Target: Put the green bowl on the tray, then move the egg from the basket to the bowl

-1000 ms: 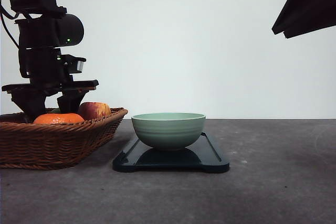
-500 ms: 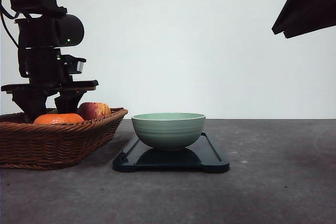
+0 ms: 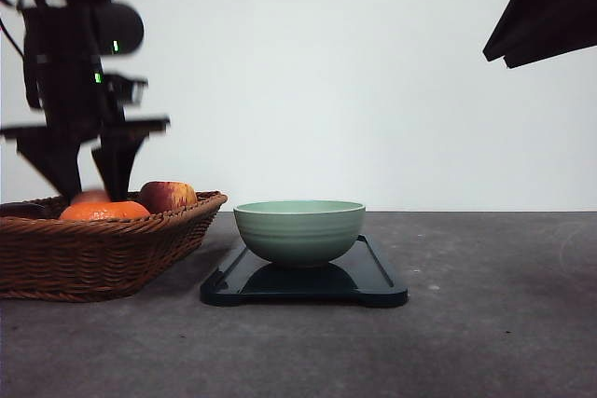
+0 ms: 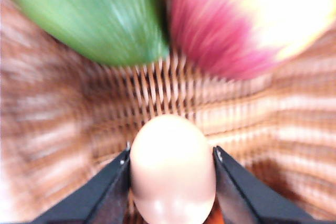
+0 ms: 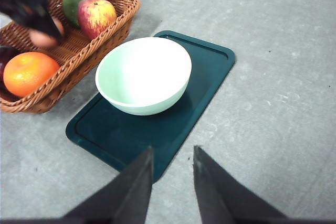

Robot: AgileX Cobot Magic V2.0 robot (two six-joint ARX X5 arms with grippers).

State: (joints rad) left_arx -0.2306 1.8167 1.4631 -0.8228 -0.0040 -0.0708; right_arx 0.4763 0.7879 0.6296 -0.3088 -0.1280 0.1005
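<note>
While the left gripper (image 4: 172,182) clamps the egg (image 4: 172,169) across its middle, judged fragile, smooth, light; right gripper (image 5: 172,162) hangs slightly parted, empty.

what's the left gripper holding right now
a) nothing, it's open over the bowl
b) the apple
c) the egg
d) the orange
c: in the left wrist view the left gripper has its jaws pressed against both sides of the pale egg, above the woven floor of the basket.
</note>
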